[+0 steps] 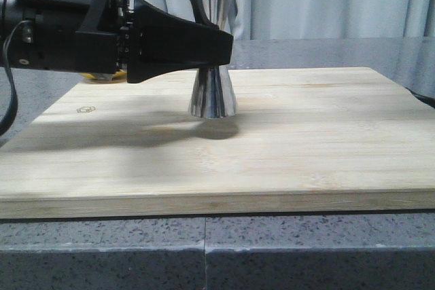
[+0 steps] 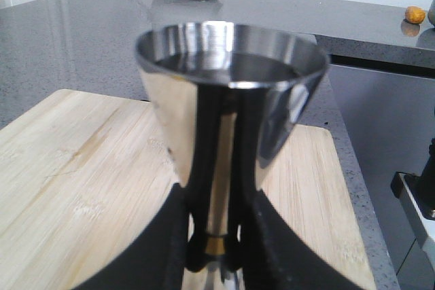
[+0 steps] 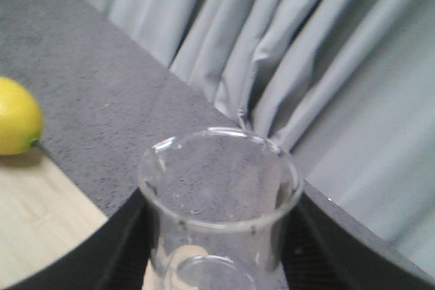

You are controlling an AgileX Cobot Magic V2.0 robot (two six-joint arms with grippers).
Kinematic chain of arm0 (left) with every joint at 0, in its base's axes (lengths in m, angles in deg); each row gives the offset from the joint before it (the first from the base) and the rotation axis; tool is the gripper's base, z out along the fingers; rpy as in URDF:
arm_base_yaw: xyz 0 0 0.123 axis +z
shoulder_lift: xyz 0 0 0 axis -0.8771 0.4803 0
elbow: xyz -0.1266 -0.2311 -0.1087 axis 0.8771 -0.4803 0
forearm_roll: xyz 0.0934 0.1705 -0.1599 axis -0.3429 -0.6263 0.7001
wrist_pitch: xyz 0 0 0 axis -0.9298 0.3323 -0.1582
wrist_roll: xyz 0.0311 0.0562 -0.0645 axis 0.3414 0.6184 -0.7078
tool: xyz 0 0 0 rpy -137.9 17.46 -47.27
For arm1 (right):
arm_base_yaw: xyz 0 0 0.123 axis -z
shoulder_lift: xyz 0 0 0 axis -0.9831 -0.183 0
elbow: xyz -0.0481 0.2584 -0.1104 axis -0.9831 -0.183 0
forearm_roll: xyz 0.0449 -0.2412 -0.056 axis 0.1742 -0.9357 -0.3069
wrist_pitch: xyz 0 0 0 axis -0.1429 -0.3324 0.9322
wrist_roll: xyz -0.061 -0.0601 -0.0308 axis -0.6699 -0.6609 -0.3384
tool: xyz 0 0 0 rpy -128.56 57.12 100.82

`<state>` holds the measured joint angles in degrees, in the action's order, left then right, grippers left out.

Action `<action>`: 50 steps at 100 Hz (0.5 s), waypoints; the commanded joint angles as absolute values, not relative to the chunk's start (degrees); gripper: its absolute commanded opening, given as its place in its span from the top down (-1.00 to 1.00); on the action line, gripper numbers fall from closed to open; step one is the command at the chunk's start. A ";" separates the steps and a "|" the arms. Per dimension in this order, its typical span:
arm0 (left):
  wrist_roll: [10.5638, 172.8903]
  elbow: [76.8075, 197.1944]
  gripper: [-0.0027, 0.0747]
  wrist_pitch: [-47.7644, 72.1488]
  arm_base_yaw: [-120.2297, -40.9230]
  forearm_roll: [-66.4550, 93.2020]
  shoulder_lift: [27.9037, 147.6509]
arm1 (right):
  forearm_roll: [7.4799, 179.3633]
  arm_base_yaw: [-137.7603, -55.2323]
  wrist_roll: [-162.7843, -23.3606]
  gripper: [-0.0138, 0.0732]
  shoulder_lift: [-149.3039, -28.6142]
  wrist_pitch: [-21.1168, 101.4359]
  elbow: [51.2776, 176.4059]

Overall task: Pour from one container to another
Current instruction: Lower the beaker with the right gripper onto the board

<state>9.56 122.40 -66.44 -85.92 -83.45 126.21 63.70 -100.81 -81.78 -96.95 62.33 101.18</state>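
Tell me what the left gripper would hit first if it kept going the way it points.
The left gripper already grips the steel jigger at its waist. Beyond it, the wooden board and grey counter look free, though depth is unclear.

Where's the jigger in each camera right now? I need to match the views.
Front: jigger stands mid-board, its upper cone hidden behind the left gripper.
Left wrist: jigger fills the centre, waist between the fingers.
Right wrist: not in it; only the beaker.
Shared landmark: wooden board.
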 commanded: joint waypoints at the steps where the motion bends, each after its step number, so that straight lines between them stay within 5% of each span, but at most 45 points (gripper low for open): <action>1: 9.06 123.64 0.98 -78.75 -86.40 -80.82 123.59 | 67.62 -97.92 -80.52 0.24 -95.84 71.67 101.00; 50: 9.06 123.64 0.98 -78.75 -86.40 -81.05 123.59 | 70.39 -95.07 -76.29 0.36 -108.15 94.01 89.04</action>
